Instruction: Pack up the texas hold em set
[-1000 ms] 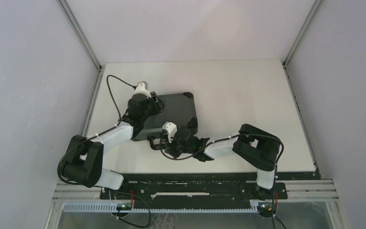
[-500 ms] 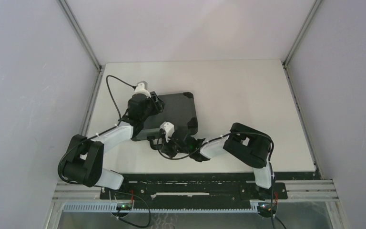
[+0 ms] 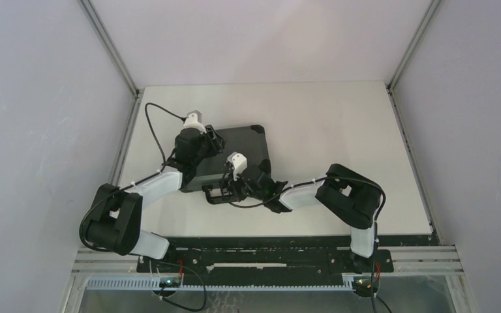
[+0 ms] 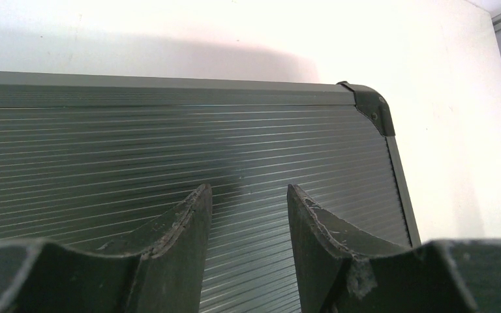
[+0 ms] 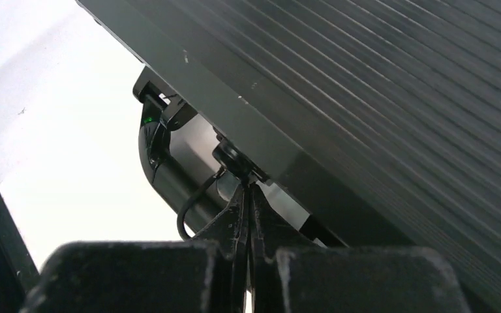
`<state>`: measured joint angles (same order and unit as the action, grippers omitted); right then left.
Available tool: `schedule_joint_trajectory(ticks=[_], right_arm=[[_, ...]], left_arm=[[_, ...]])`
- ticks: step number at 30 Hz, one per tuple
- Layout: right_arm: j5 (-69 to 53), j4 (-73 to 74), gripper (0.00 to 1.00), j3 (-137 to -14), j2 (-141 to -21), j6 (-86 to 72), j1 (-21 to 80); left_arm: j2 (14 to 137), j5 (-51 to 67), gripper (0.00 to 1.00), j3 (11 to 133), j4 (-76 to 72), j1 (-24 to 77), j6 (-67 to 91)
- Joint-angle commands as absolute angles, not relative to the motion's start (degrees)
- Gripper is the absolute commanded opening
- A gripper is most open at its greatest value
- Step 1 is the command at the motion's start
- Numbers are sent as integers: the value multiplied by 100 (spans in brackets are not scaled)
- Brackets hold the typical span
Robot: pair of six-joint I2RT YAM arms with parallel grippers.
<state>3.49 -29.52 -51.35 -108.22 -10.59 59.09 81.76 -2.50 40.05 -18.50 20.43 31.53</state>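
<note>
The black briefcase (image 3: 242, 145) lies closed and flat on the table (image 3: 339, 130). My left claw (image 4: 248, 195) stands half open over its ribbed lid, near a far corner, and holds nothing. My right claw (image 5: 247, 189) is closed tight and empty, its tips at the front edge of the briefcase beside the handle (image 5: 151, 147). I judge the packed briefcase to be heavy and stiff, with a slippery lid, so the handle is the best place to hold it.
</note>
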Motion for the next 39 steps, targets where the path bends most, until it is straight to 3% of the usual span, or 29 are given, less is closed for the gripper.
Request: schedule_joint_trajectory(ticks=[1,12,16,19,39], right_arm=[[802,-3286,0,-5355,-10756,-816,5447],[775,-2817,0,-5133,-10500,-894,5760],[407,-3064,35,-4957,-10409,-1402,5732],[-45,-3126,48,-4916,-10346,-1907,5665],[-948,-2504,67,-5535,-10999,-2845,5712]], left_arm=[[8270,-140,52,3790,-1560,1995,3159],[8256,-7,52,3792,-1656,1992,3211],[8297,44,51,3734,-1711,1995,3243],[8262,45,51,3713,-1731,1995,3253],[8125,62,51,3561,-1817,1994,3314]])
